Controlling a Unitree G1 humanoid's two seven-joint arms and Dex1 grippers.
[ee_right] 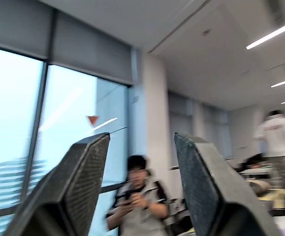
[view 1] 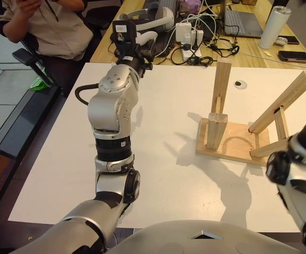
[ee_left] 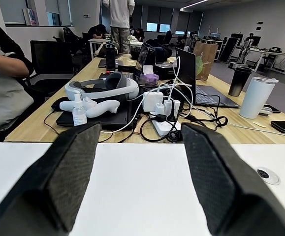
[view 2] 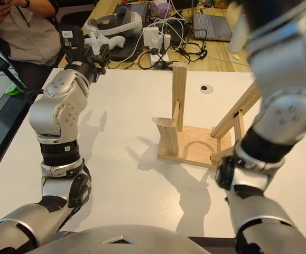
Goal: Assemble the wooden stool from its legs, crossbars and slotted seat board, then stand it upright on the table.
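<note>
The partly built wooden stool lies upside down on the white table (view 1: 163, 174), with its seat board (view 1: 232, 154) flat at the right. One leg (view 1: 222, 84) stands upright and a second leg (view 1: 215, 131) stands in front of it. A long leg (view 1: 285, 103) leans outward, and a crossbar (view 1: 281, 121) sits beside it. My left gripper (ee_left: 142, 172) is open and empty, held over the table's far left edge (view 1: 137, 42), well away from the stool. My right gripper (ee_right: 142, 182) is open and empty, raised high and pointing into the room; its arm (view 2: 279, 106) hangs over the stool's right side.
A wooden desk behind the table carries a headset (view 1: 150, 16), a power strip with cables (view 1: 192, 50), a laptop (view 1: 242, 24), a white tumbler (view 1: 275, 26) and a phone (view 1: 294, 55). A cable grommet (view 1: 240, 84) sits near the stool. A person sits at the back left.
</note>
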